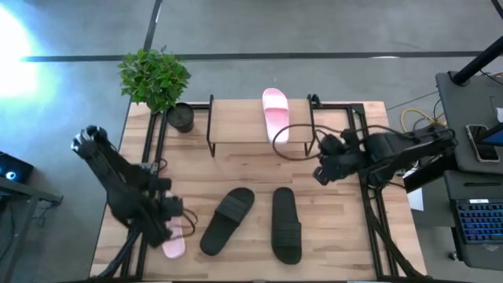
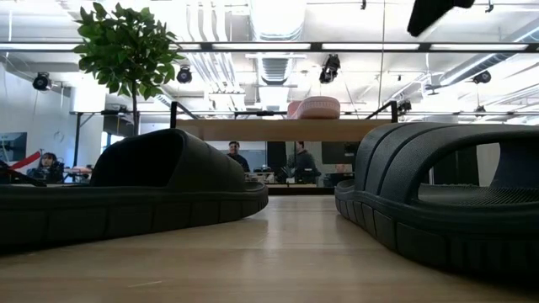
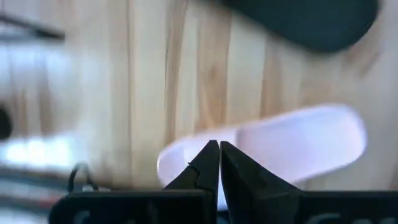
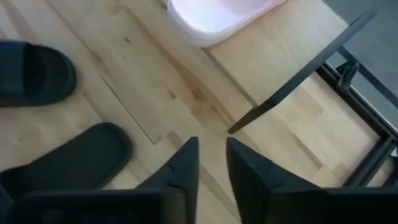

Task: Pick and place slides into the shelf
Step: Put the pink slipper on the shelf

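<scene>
Now one pink slide (image 1: 275, 112) lies on the shelf (image 1: 236, 126) top, toward its right end. The right claw (image 1: 321, 174), fingers a little apart and empty, hangs just right of the shelf. The left claw (image 1: 167, 228), fingers together and holding nothing, sits over the other pink slide (image 1: 174, 245) at the surface's (image 1: 251, 169) front left. Both black slides (image 1: 226, 220) (image 1: 286, 224) lie front centre.

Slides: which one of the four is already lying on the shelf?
One pink slide lies on the shelf. The other pink slide and both black slides are on the table.
</scene>
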Robot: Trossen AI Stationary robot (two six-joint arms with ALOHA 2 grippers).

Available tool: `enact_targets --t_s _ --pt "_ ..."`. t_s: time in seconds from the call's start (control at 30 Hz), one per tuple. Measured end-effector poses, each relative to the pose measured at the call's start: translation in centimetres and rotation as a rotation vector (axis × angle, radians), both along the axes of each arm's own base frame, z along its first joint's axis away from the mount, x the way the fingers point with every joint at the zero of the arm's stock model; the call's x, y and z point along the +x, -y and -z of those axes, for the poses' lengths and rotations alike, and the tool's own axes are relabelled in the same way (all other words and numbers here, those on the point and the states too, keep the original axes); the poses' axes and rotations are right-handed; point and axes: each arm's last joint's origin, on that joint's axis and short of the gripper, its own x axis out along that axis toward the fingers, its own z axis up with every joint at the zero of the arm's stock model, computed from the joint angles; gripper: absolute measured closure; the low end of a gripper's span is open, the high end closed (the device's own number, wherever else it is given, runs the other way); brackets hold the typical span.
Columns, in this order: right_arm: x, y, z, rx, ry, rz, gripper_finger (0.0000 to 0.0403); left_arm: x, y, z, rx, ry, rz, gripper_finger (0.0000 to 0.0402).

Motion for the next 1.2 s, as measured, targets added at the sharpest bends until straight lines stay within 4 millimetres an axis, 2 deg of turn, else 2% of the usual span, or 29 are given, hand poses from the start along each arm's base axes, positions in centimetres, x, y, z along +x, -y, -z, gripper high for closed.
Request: enact_targets --t_s 0.07,0.23,0.43,0.57,0.8,0.93,1.2 --pt "0.1 -0.3 0.9 -0.008 -0.024 0.007 0.0294 -0.1 1.8 0.7 0.006 -0.053 -0.01 0.0402" --pt "0.2 -0.5 2.9 -0.022 -0.072 0.025 0.0226 -1.0 5.7 1.7 -0.026 -0.031 -0.142 0.0401" --pt "0.3 -0.4 4.1 -0.065 -0.083 0.038 0.0163 -3.7 8.3 3.0 -0.046 0.007 -0.413 0.0361" --pt "0.4 -0.3 4.5 -0.089 -0.078 0.045 0.0135 -4.5 9.3 3.8 -0.039 0.029 -0.526 0.0311" --pt "0.4 -0.2 4.5 -0.127 -0.066 0.055 0.011 -4.2 10.1 7.0 0.113 0.03 -0.457 0.0241" --pt "0.4 -0.2 4.5 -0.136 -0.059 0.065 0.0108 -4.1 10.2 8.8 0.226 0.035 -0.489 0.0227" --pt "0.4 -0.2 4.7 -0.139 -0.065 0.065 0.0108 -4.1 10.1 10.8 0.369 0.039 -0.536 0.0225"
